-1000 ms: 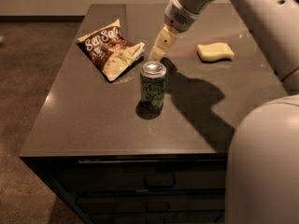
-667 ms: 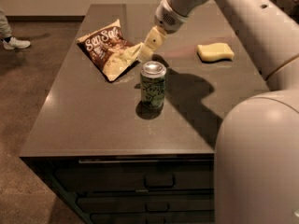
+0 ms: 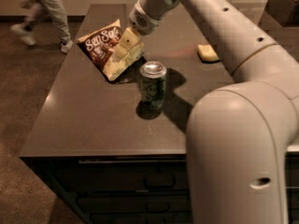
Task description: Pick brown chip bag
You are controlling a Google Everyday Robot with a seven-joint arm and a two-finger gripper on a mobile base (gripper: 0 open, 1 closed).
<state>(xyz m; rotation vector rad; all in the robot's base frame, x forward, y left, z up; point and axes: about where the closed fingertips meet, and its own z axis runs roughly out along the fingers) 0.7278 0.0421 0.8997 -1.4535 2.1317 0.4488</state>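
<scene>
The brown chip bag (image 3: 100, 45) lies flat at the far left of the dark table (image 3: 88, 120), white lettering up, its pale cream end toward the can. My gripper (image 3: 122, 49) hangs from the arm that reaches in from the right. It is low over the bag's cream end, right at its right edge. Whether it touches the bag does not show.
A green can (image 3: 153, 84) stands upright in the middle of the table, just right of and nearer than the bag. A pale yellow sponge (image 3: 207, 52) lies at the far right. A person (image 3: 44, 8) walks on the floor beyond the table's left side. A dark box (image 3: 282, 6) stands at the top right.
My gripper has moved left and down from above the can's far side to the bag's cream end. A person has walked into view at the top left.
</scene>
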